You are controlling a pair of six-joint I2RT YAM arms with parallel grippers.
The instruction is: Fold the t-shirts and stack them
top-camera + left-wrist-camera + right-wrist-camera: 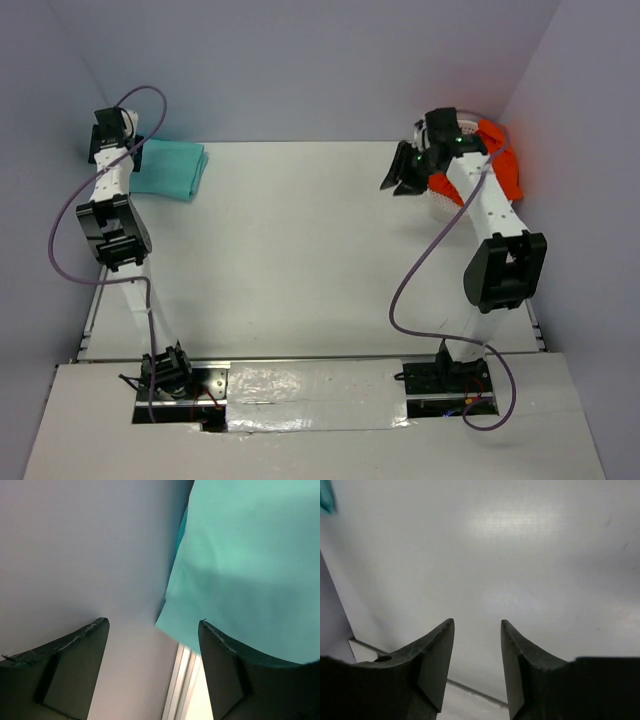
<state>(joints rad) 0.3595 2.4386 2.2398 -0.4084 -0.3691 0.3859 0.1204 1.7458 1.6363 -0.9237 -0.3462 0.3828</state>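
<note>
Roughly two-thirds done: folded mint t-shirt stacked on teal t-shirt, far left of counter. Orange t-shirt heaped in basket, far right, unfolded. Left gripper spread, empty; right gripper part-spread, empty.

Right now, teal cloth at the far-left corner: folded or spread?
Folded: the teal cloth lies as a compact rectangle, layered edges showing on its right side.

Bright even diffuse light, faint shadows, pale glare on the table, wrist views slightly soft.
</note>
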